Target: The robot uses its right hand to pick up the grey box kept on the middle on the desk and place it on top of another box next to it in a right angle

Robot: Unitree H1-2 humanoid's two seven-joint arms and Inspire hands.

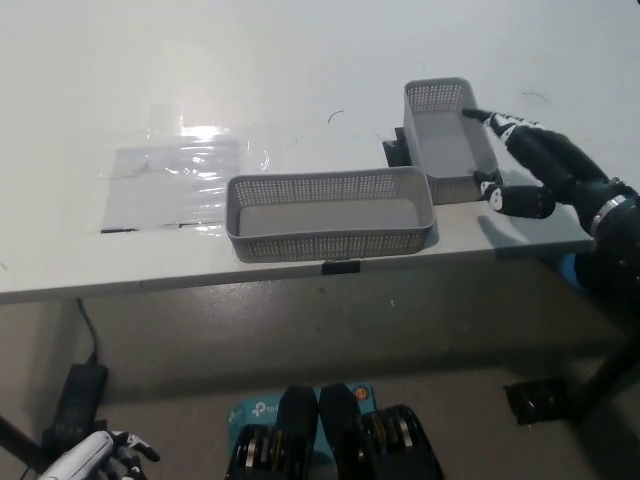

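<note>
Grey mesh box [448, 140]: just left of my right hand [535, 170], long axis running away from me. Hand spread open, holding nothing, fingertips at its right wall. Second box [330, 213]: further left, lying crosswise. Left hand [100, 455]: low, far off.

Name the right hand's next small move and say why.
Probably close the right hand on the right wall of the upright grey basket: its spread fingers already reach that rim, and nothing is held. The left hand rests low.
</note>
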